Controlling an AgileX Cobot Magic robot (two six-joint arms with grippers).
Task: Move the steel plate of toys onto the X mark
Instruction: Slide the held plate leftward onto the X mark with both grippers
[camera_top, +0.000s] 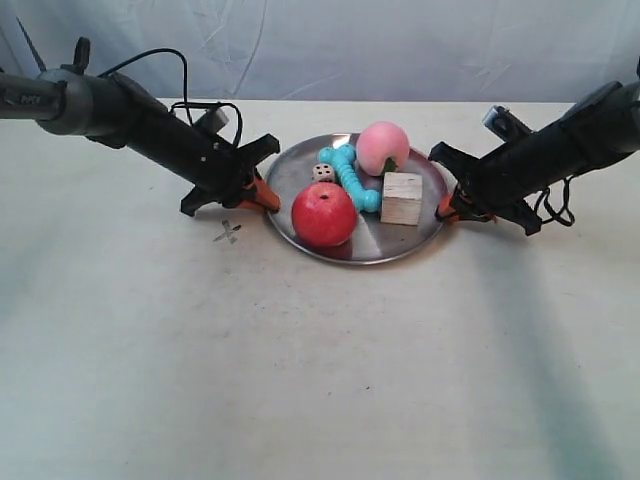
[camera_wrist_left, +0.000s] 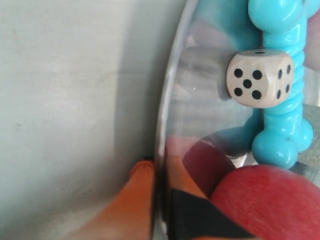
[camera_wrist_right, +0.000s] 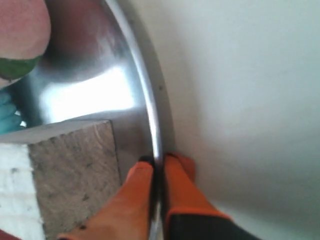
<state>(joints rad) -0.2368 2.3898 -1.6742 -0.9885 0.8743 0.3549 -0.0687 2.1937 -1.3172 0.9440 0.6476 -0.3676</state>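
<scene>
Exterior view: my left gripper (camera_top: 266, 199) and right gripper (camera_top: 447, 208) pinch the steel plate (camera_top: 375, 242); the X mark (camera_top: 228, 233) lies at its 9 o'clock.

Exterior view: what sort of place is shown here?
Probably a robot lab bench, not a home: a bare white table with a pen-drawn X mark, a plain cloth backdrop, and two robot arms holding a steel plate.

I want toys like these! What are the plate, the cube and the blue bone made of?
The plate looks like shiny metal: it shows reflections. The cube seems to be bare wood, with rough grain. The bone is probably glossy plastic or rubber.
</scene>
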